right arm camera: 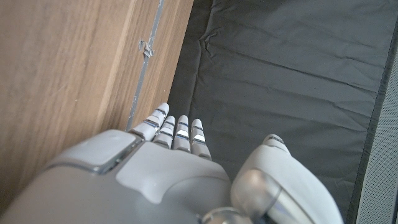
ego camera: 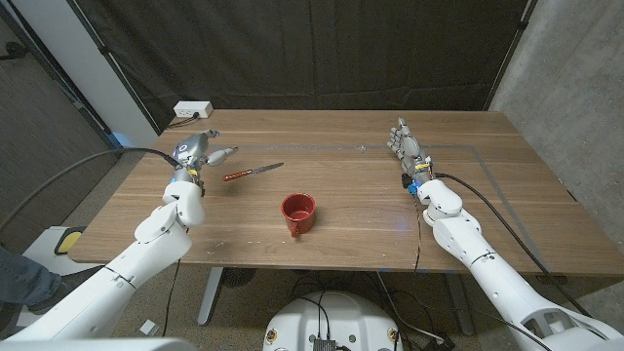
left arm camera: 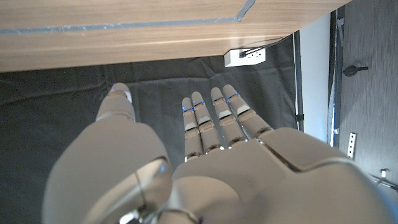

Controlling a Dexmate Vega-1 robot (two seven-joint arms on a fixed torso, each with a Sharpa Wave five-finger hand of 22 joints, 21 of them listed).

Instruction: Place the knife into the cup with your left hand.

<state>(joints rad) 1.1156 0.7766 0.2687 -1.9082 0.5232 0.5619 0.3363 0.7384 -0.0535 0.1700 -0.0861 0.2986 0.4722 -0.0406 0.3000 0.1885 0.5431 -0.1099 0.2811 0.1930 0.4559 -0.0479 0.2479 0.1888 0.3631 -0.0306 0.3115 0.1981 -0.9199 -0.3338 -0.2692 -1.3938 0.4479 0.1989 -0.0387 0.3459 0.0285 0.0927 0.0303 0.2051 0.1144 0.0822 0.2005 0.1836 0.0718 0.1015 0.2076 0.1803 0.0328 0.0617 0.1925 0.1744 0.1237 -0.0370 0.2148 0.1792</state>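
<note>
A knife [ego camera: 253, 173] with a reddish-brown handle and a silver blade lies on the wooden table [ego camera: 351, 205], left of centre. A red cup [ego camera: 298, 214] stands upright nearer the front edge, to the right of the knife. My left hand [ego camera: 200, 150] is over the table's left part, just left of the knife's handle, fingers apart and holding nothing. In the left wrist view my left hand [left arm camera: 205, 162] shows straight fingers with nothing between them. My right hand [ego camera: 408, 148] stands at the right, fingers extended, empty; the right wrist view shows my right hand [right arm camera: 161, 174] above the table.
A white power strip [ego camera: 192, 110] sits at the table's far left corner. A black curtain [ego camera: 312, 49] hangs behind the table. Thin tape lines [ego camera: 458, 148] run across the tabletop at the far right.
</note>
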